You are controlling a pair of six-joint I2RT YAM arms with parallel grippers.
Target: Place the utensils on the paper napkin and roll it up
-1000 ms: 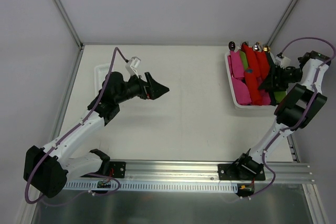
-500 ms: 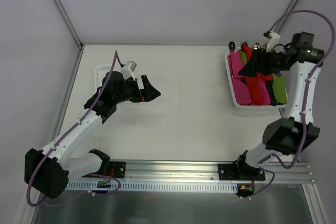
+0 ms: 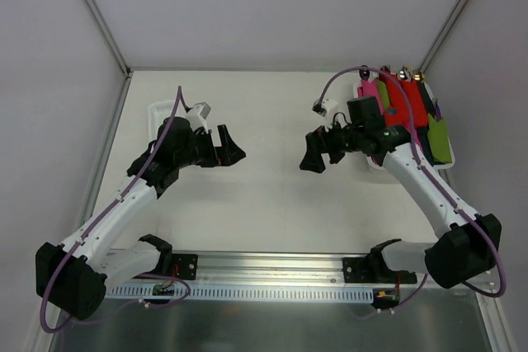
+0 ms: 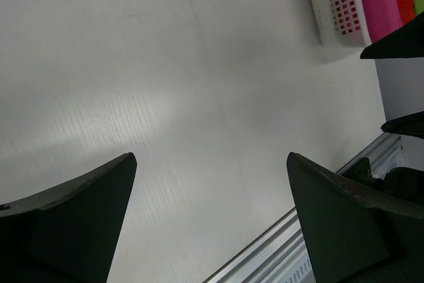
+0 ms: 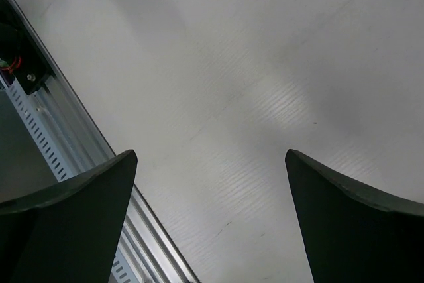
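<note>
Napkin hunt first, overhead view: no flat red sheet is laid out on the white tabletop [image 3: 272, 113]. The only red I see is the long red paper [image 3: 406, 105] in the white plastic basket [image 3: 358, 92] at the 2 o'clock corner. It's wedged between pink rolled bundles [image 3: 381, 92] and green rolled bundles [image 3: 440, 138], and I can't tell if it's rolled or loose. Its long axis runs about 11 to 5. The right tool [image 3: 311, 154] hangs mid-table with the basket at its 3 o'clock, behind its wrist, so the right arm is clearly the nearer one. The left tool [image 3: 233, 146] sits well apart at its 9 o'clock. The two face each other, fingers spread wide, nothing in them.

Left wrist view: fingers apart over bare tabletop, basket's perforated wall at 1 o'clock, well off.

Right wrist view: fingers apart too, only tabletop and the aluminium rail [image 5: 73, 157] at 8 o'clock.

Versus a second back: the right arm was over the basket and has swung out to the middle, empty, fingers wider. The left arm pulled back a bit.
</note>
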